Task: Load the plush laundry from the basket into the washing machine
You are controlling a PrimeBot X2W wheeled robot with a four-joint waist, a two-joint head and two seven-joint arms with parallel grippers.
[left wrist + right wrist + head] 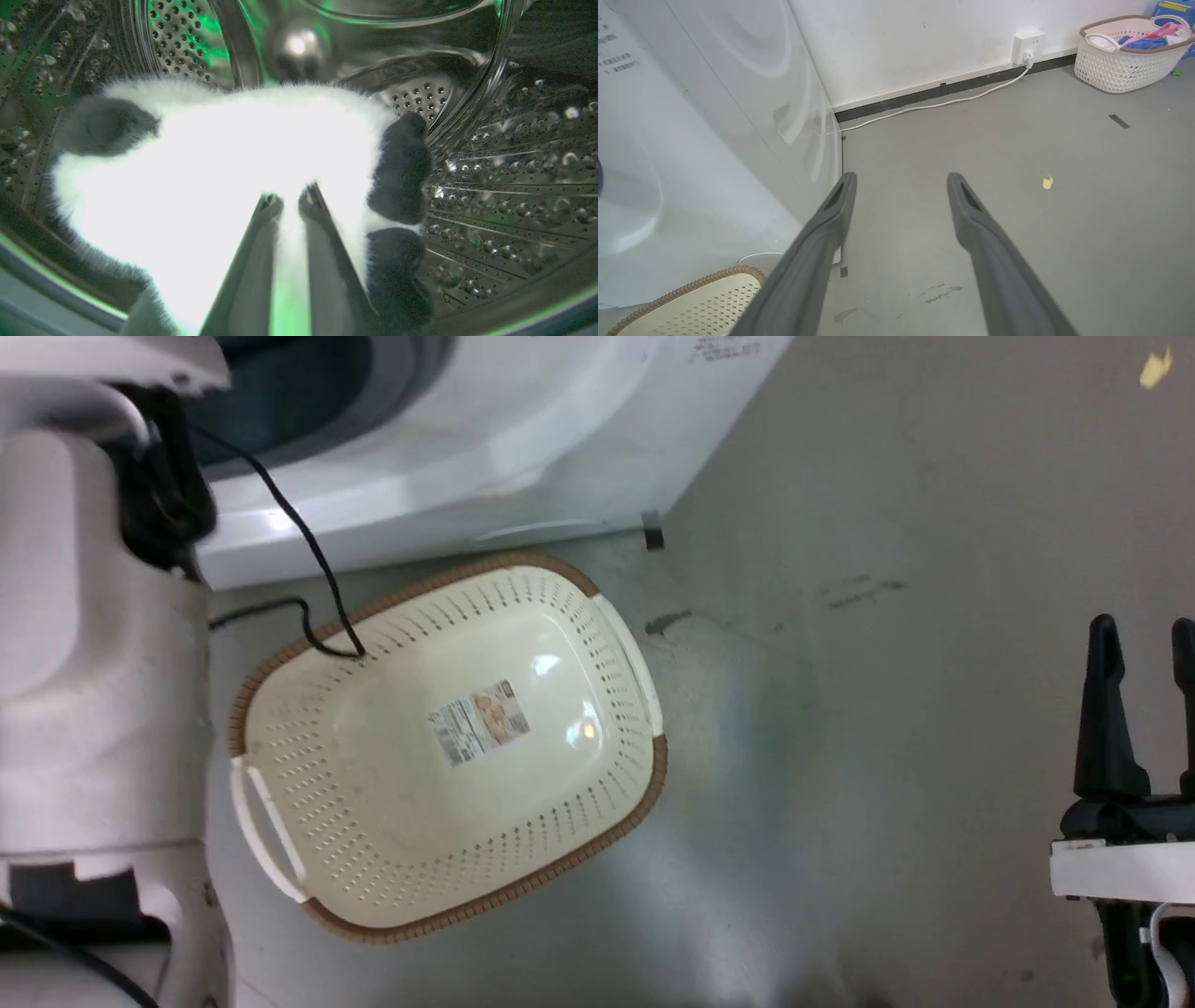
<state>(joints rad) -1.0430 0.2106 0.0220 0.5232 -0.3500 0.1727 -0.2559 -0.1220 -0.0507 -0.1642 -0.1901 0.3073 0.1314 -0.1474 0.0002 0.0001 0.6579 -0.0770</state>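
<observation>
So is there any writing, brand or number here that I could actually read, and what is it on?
Nothing here can be read as it stands.
Sticker on the bottom of the basket: print and a small picture, too small to read.
Printed lines on the washing machine, head view: blurred.
Side lettering on the washing machine, right wrist view: blurred.

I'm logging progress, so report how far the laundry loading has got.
Done: the basket is empty, its label sticker showing, and the plush laundry is inside the drum of the washing machine. In hand: the left gripper is in the drum, fingers pinched close on its white fur. Left: letting go and pulling that arm out. The right gripper hangs open over the floor.
</observation>
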